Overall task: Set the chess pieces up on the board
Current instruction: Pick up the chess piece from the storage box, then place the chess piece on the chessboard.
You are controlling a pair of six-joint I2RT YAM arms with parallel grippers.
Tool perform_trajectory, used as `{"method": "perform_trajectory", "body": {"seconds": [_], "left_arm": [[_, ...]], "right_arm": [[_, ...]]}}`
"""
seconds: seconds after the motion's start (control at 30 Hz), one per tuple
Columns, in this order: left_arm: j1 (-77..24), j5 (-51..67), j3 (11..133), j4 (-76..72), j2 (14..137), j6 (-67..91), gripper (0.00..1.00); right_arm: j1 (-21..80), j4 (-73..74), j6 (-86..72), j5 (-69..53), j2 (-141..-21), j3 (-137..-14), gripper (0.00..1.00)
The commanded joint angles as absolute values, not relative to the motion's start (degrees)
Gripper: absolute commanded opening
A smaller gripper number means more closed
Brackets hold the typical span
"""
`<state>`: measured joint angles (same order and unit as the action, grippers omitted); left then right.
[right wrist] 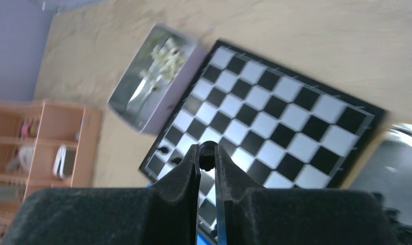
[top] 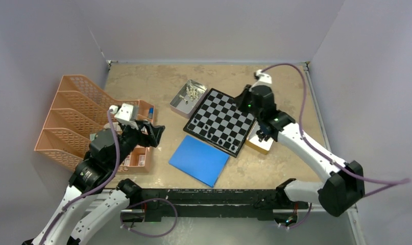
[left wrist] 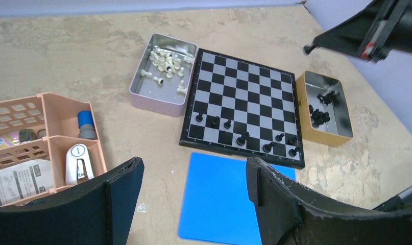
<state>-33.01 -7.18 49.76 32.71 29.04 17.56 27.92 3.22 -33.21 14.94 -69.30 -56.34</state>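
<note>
Black pieces (left wrist: pixel 241 139) crowding near rows of board (left wrist: pixel 255 87)

The board (left wrist: pixel 247 104) is patterned in black and silvery-white checks and edged by a thin dark border. Glossy black chess pieces (left wrist: pixel 243 138) are seen on it, while cream pieces (left wrist: pixel 168 60) are held in a silver tin (left wrist: pixel 155 102). A plain blue sheet (left wrist: pixel 219 199) is set against the bench (left wrist: pixel 66 51), which is mottled tan.

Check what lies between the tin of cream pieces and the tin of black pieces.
The board lies between them, the silver tin and the gold tin each close beside an opposite edge. Clearest in the left wrist view.
</note>
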Motion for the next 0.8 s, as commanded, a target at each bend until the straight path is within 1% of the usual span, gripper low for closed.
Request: {"method": "perform_trajectory", "body": {"seconds": [0.0,0.2,0.37,0.6,0.77], "left_arm": [[-32.8,-10.6,49.8,31.3,27.1,19.0,0.74],[-32.8,-11.7,49.5,30.9,24.9,19.2,0.74],[-32.8,-12.1,49.6,31.2,24.8,19.5,0.74],[-32.8,-12.4,49.5,31.2,24.3,19.6,0.74],[-32.8,-12.6,49.3,31.0,23.6,19.6,0.74]], "right_arm": [[36.0,-3.4,-26.9,9.4,-75.2,-60.4,0.0],[45.8,-5.7,-23.7,8.9,-84.8,-65.2,0.0],[51.0,-4.6,-21.4,11.2,-92.7,-71.0,0.01],[54.5,1.9,-19.5,16.7,-103.3,-80.0,0.03],[54.9,4.7,-20.1,17.9,-107.1,-83.3,0.06]]}}
